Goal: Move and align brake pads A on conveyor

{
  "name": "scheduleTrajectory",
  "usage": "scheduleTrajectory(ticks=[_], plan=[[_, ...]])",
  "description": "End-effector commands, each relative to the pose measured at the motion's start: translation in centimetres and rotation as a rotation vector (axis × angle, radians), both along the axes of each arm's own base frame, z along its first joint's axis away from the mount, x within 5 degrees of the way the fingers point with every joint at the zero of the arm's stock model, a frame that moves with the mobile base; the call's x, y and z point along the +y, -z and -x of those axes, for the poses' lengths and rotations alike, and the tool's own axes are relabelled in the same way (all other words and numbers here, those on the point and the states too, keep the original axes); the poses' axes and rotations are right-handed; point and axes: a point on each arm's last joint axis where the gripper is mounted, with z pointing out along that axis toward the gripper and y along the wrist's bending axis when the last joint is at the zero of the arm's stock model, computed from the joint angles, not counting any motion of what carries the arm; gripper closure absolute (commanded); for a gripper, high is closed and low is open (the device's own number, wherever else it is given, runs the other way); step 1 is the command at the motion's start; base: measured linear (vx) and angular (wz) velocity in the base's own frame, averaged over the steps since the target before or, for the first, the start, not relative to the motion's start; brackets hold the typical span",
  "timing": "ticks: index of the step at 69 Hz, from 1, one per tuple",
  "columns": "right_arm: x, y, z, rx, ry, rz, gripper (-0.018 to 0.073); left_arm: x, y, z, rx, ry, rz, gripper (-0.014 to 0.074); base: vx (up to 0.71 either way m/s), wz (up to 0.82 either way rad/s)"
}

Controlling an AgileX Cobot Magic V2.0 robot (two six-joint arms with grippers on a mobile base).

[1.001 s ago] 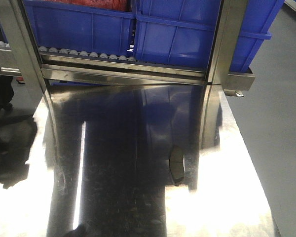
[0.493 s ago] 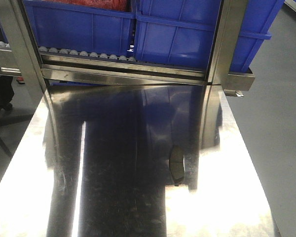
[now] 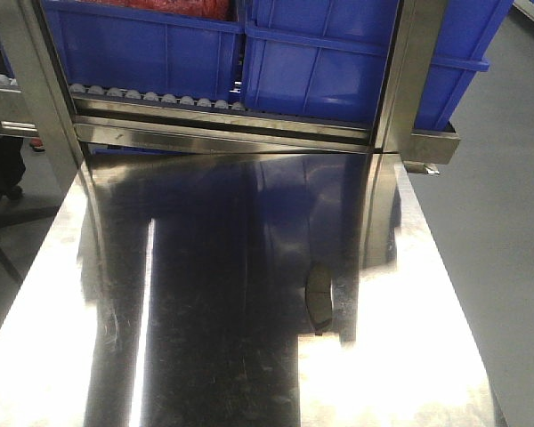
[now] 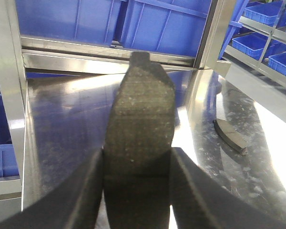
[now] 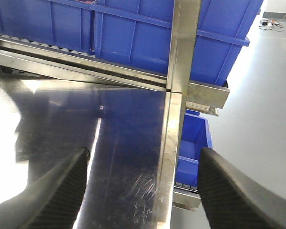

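Left end effector (image 4: 137, 162) clamps a brake pad (image 4: 140, 109); right end effector (image 5: 144, 152) gapes wide; second pad (image 3: 319, 298) lies on worktop (image 3: 205, 374), right of centre

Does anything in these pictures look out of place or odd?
One brake pad lies alone on the steel tabletop that serves as the conveyor. The left gripper holds a second pad.
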Motion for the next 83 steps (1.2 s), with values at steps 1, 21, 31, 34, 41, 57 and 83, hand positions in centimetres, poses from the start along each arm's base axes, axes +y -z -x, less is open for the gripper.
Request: scheduleTrajectory(ticks=[1, 21, 31, 34, 41, 57, 83], plan=[[-0.1, -1.4, -0.1, -0.082, 0.013, -0.005, 0.0076, -0.1, -1.6, -0.1, -0.101, 0.006, 0.038, 0.0602, 0.0, 0.0], [-0.2, -1.6, -0.2, -0.104, 0.019, -0.002, 0.0076, -0.1, -1.6, -0.1, -0.101, 0.006, 0.038, 0.0602, 0.0, 0.0], [-0.2, -1.6, -0.2, -0.102, 0.025, -0.011, 0.0076, -0.1, -1.6, -0.1, -0.101, 0.006, 0.038, 0.0602, 0.0, 0.0], [-0.1, -1.6, -0.2, -0.099, 0.023, -0.037, 0.0076, -0.1, -1.6, -0.1, -0.101, 0.006, 0.038, 0.0602, 0.0, 0.0], [-0.1, -1.7, -0.3, -0.107, 0.027, -0.053, 0.008, -0.1, -1.6, -0.1, -0.101, 0.006, 0.038, 0.0602, 0.0, 0.0], [0.2, -2.3, -4.7, 0.064, 0.027, -0.051, 0.0157, -0.1, -1.6, -0.1, -0.101, 0.006, 0.038, 0.0602, 0.0, 0.0], [1.1, 1.8, -16.5, 0.648, 0.006, -0.026, 0.0177, -0.1, -1.6, -0.1, -0.101, 0.006, 0.038, 0.0602, 0.0, 0.0]])
